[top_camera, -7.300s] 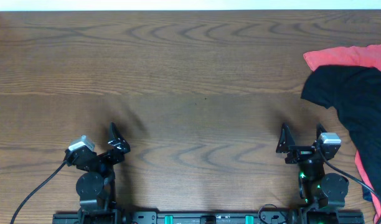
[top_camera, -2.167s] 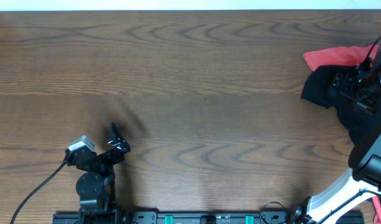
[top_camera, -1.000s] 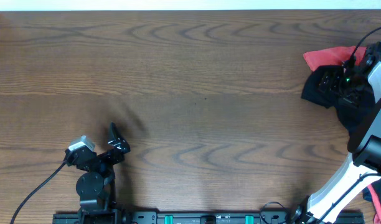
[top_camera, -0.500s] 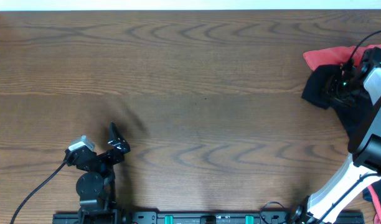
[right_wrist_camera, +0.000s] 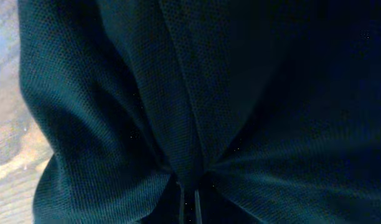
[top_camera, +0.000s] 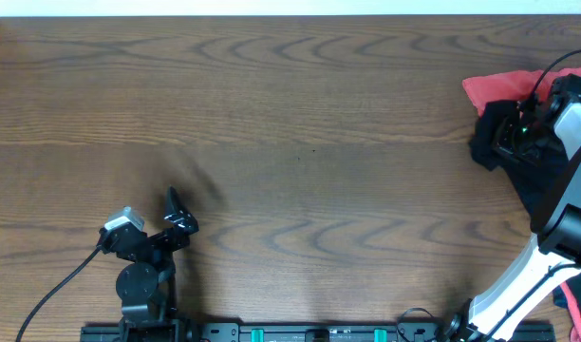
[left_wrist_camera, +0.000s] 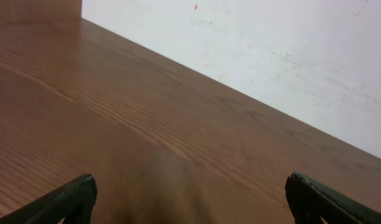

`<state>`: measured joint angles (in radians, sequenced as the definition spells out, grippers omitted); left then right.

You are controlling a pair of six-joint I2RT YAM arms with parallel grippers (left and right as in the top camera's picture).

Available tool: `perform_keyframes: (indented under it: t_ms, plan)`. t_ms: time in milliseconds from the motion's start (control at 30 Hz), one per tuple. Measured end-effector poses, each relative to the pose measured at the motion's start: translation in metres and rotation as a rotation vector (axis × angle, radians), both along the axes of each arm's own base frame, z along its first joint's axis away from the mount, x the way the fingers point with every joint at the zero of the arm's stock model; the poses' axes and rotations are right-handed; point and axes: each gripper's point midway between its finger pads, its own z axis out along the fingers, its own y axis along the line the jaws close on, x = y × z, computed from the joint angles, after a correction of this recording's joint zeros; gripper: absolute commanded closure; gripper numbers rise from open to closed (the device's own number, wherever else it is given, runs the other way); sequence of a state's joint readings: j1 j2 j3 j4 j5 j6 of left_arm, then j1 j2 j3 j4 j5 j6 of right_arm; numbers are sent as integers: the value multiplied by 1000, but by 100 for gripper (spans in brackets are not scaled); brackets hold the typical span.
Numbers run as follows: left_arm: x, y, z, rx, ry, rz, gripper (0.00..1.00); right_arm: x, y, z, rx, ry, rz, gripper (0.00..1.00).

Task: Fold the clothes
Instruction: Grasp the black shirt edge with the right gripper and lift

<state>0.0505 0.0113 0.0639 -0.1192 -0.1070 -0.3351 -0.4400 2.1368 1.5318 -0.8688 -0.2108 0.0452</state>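
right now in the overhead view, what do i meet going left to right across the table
left claw → long bare stretch of wooden table → black clothes, pinched in the shut right claw

Left arm (top_camera: pixel 139 274) is folded at 7 o'clock, left hand (top_camera: pixel 179 215) spread wide. Right arm (top_camera: pixel 559 223) is extended to 2 o'clock, right hand (top_camera: pixel 507 133) clamped on the clothes (right_wrist_camera: pixel 116 93).

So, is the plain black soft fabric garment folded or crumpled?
Crumpled, not folded. The black fabric garment lies in an irregular heap on the wooden table, and the right gripper pinches a gathered ridge of it.
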Motion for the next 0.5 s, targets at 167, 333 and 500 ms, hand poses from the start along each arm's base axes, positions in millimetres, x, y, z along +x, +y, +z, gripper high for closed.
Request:
perform_keyframes:
  t_ms: [167, 333, 500]
  plan:
    - [0, 0, 0, 0, 0, 0, 2, 12, -5, 28, -3, -20, 1, 99]
    - [0, 0, 0, 0, 0, 0, 2, 23, -7, 68, -25, -66, 11, 99]
    - [0, 0, 0, 0, 0, 0, 2, 32, 1, 116, -70, -141, 63, 99]
